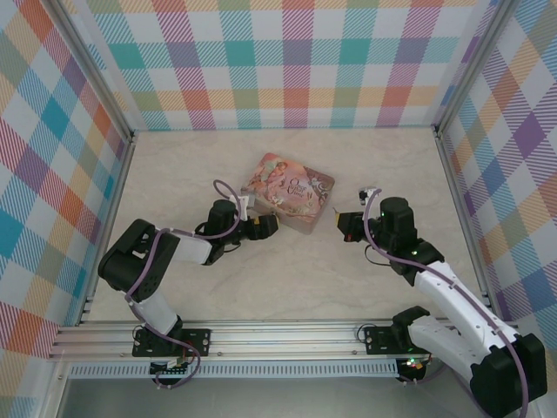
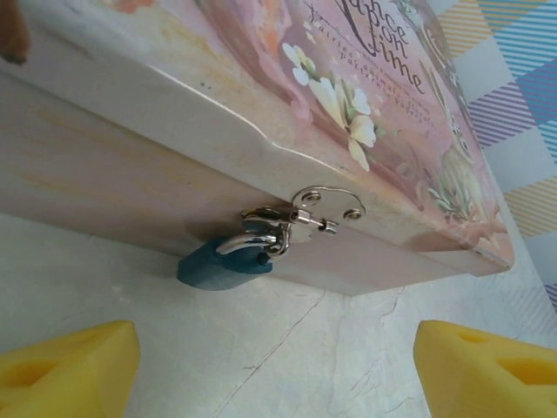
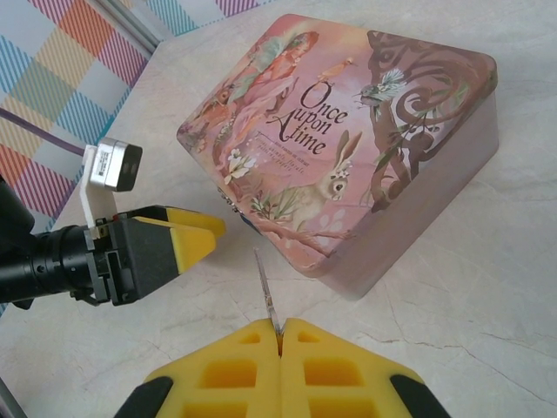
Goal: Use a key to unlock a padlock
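The small blue padlock [image 2: 222, 266] hangs by its metal shackle [image 2: 252, 237] from the hasp [image 2: 326, 205] on the front wall of the pink illustrated tin [image 2: 174, 165], its body resting against the table. My left gripper [image 2: 278, 374] faces it from a short distance, open, with both yellow fingers [image 2: 70, 370] wide apart and nothing between them. My right gripper [image 3: 280, 335] is shut on the key [image 3: 268, 296]. The thin blade sticks out ahead toward the tin's near corner [image 3: 339, 261]. A sliver of the blue padlock [image 3: 248, 224] shows under the tin's edge.
The tin [image 1: 287, 192] lies mid-table, with the left gripper [image 1: 265, 226] at its near-left side and the right gripper [image 1: 344, 225] at its right. Checked walls [image 1: 278, 61] enclose the table on three sides. A left gripper finger [image 3: 187, 239] sits well away to the key's left.
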